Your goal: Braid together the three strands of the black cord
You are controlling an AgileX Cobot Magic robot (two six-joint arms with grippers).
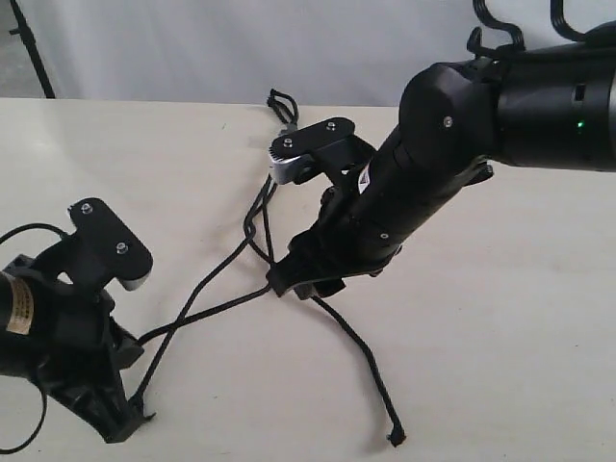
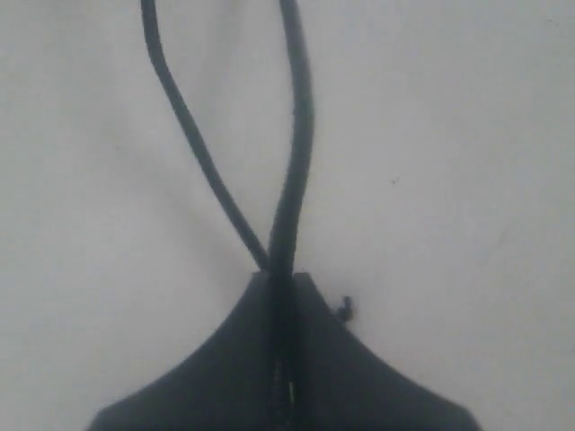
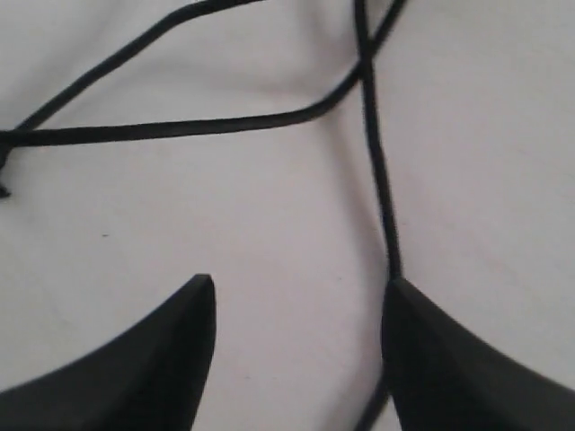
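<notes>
One strand seems pinched in the closed left gripper; the right gripper is open beside the third strand. A pull may drag only the held one.

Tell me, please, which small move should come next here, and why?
Probably close the right gripper on the third strand. Its jaws stand open and that strand runs along one finger's inner edge, while the left gripper is shut on one of the other two strands.
</notes>
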